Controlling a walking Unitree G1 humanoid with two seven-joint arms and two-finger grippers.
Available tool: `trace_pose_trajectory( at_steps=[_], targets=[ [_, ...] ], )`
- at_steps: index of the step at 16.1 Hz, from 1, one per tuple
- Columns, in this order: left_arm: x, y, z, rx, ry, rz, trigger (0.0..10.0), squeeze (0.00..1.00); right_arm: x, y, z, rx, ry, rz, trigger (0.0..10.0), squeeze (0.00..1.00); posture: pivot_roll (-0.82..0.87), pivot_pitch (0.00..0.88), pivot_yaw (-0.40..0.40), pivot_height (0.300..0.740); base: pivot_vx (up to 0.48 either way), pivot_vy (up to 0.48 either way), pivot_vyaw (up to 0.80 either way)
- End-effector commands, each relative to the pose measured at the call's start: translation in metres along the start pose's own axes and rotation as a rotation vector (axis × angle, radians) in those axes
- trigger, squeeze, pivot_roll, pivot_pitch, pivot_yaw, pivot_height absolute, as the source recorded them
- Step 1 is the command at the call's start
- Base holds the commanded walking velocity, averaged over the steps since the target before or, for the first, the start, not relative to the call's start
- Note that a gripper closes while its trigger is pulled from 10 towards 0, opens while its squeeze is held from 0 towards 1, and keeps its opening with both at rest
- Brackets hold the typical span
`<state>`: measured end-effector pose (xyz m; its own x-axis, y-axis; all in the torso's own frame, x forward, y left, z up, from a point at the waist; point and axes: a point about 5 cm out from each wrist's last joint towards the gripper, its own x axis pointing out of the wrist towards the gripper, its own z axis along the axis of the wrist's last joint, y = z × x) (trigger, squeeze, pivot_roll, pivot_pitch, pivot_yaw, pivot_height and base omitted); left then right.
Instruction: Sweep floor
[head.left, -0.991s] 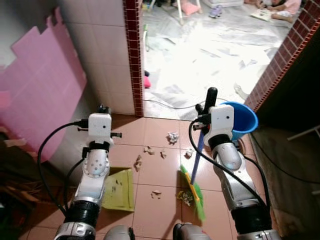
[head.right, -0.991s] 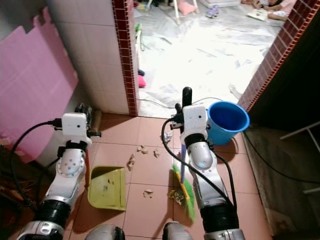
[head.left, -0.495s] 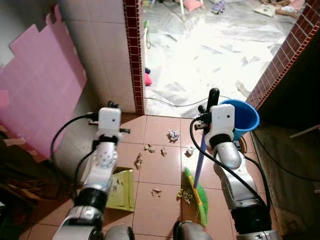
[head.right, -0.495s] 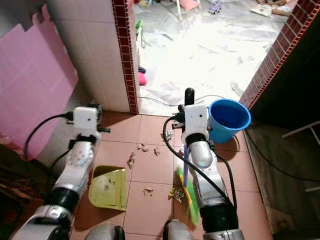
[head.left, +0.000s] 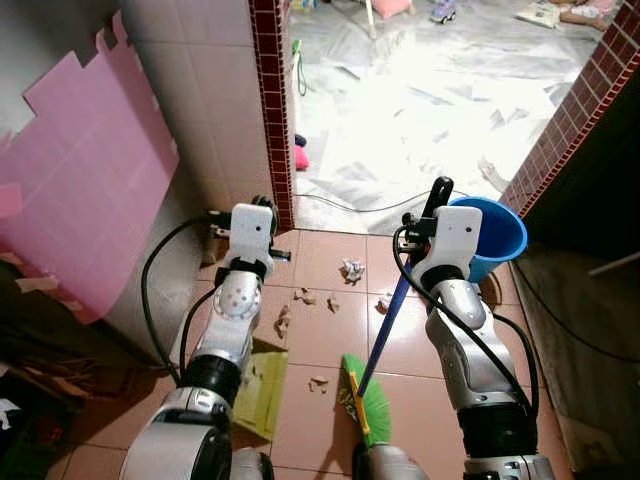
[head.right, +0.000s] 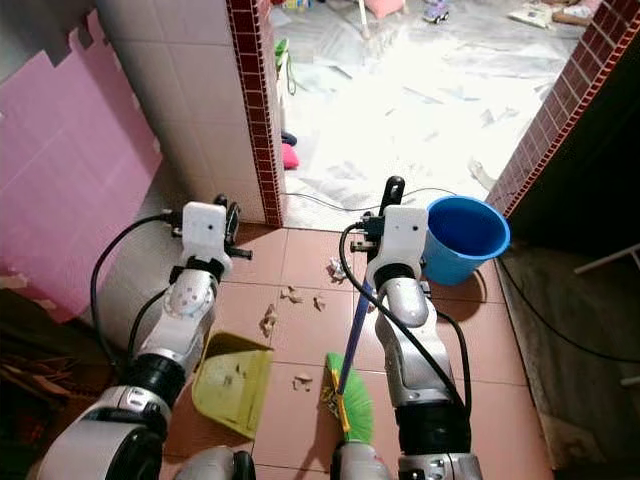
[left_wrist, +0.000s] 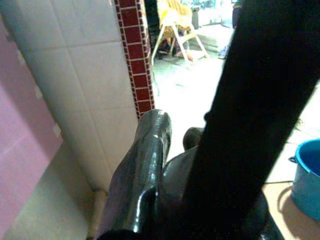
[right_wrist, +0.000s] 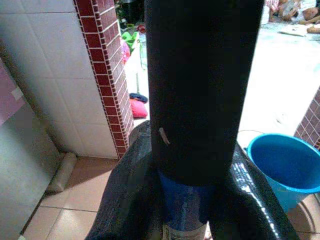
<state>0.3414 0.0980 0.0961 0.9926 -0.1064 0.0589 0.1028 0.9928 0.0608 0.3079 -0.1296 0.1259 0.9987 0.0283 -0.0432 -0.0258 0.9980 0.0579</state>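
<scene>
Green-bristled broom (head.left: 366, 405) is clamped in the right tool (right_wrist: 200, 200); the left tool (left_wrist: 200, 200) grips the yellow dustpan (head.right: 235, 385), whose pan the eye views show.

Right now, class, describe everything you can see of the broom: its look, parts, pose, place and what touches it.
The broom has a blue shaft with a black top grip and a green bristle head trimmed with yellow. It leans, grip up, head low on the terracotta tile floor. The right gripper is shut on its grip. The bristles rest among paper scraps, beside the yellow-green dustpan and in front of the blue bucket.
</scene>
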Motion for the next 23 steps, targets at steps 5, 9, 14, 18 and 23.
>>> trace_pose_trajectory(
  at_steps=[5,9,14,18,23],
  targets=[
    [-0.015,-0.024,-0.033,-0.291,0.177,0.109,10.0,0.00,0.003,0.010,0.005,0.074,0.002,0.031,10.0,0.00,-0.13,0.141,-0.023,0.740,0.000,0.000,0.00],
    [-0.011,-0.034,-0.029,-0.283,0.177,0.092,10.0,0.00,0.007,0.017,0.008,0.279,0.061,0.078,10.0,0.00,-0.14,0.123,-0.022,0.740,0.000,0.000,0.00],
    [-0.003,-0.017,-0.021,-0.215,0.125,0.112,10.0,0.00,0.018,0.017,0.051,0.273,-0.058,0.237,10.0,0.00,-0.14,0.090,-0.016,0.740,0.000,0.000,0.00],
    [0.005,0.015,-0.014,-0.168,0.092,0.159,10.0,0.00,0.029,0.000,0.097,0.091,-0.283,0.222,10.0,0.00,-0.13,0.054,-0.009,0.740,0.000,0.000,0.00],
    [0.018,0.045,0.009,-0.120,0.002,0.192,10.0,0.00,0.037,-0.019,0.109,-0.022,-0.347,0.150,10.0,0.00,-0.12,0.014,-0.009,0.740,0.000,0.000,0.00]
  ],
)
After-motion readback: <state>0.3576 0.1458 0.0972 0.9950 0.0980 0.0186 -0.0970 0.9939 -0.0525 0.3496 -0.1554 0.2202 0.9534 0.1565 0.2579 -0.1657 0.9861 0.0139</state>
